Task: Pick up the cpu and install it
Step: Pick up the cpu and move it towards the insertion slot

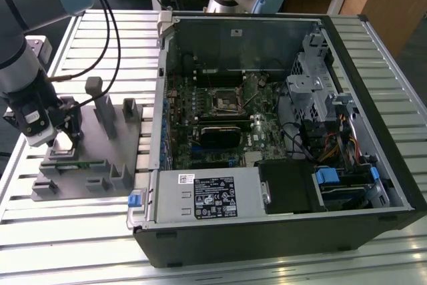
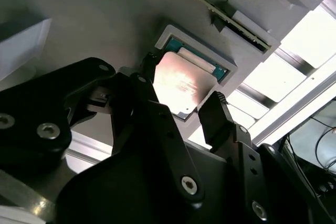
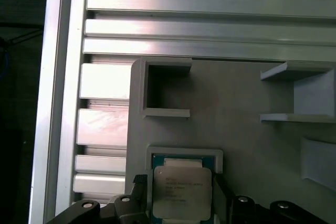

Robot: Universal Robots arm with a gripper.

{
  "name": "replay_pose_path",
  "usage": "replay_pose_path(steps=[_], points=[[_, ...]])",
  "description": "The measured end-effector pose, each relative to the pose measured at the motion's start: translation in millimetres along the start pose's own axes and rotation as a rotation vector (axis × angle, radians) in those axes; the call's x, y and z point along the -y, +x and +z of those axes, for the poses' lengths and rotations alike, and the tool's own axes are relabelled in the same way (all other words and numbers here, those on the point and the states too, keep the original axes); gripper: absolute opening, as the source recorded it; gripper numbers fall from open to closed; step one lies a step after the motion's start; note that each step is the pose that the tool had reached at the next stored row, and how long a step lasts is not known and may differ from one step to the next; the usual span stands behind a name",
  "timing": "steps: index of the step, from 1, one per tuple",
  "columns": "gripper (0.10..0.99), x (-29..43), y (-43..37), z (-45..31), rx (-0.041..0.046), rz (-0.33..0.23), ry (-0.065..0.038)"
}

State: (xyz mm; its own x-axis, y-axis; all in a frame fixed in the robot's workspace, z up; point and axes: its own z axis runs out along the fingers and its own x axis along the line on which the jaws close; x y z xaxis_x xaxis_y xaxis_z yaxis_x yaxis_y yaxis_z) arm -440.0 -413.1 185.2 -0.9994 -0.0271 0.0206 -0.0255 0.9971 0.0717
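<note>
Grasp step, I judge: your gripper (image 2: pixel 182 83) is open around two opposite edges of the cpu (image 3: pixel 181 192), seated between its jaws in the pocket (image 3: pixel 184 151) of the grey fixture (image 3: pixel 236 103); any lift needs a straight pull clear of that snug pocket, room open above, upright posts (image 1: pixel 101 105) close beside.

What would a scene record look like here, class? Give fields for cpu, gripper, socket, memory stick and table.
cpu: silvery square chip at a framed pocket of the grey fixture
gripper: low over the fixture, around the cpu
socket: dark square with metal frame, inside the open computer case
memory stick: green, lying on the fixture near the gripper
table: slatted metal, carrying fixture and case
progress: cpu not yet at the socket
</note>
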Motion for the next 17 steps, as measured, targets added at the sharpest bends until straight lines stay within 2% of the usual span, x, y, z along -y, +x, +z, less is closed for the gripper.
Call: replay_pose_path(steps=[10,17], points=[[0.608,-0.2,0.6,-2.7,0.0008,0.000,0.000],[0.608,-0.2,-1.7,-2.9,0.0006,0.000,0.000]])
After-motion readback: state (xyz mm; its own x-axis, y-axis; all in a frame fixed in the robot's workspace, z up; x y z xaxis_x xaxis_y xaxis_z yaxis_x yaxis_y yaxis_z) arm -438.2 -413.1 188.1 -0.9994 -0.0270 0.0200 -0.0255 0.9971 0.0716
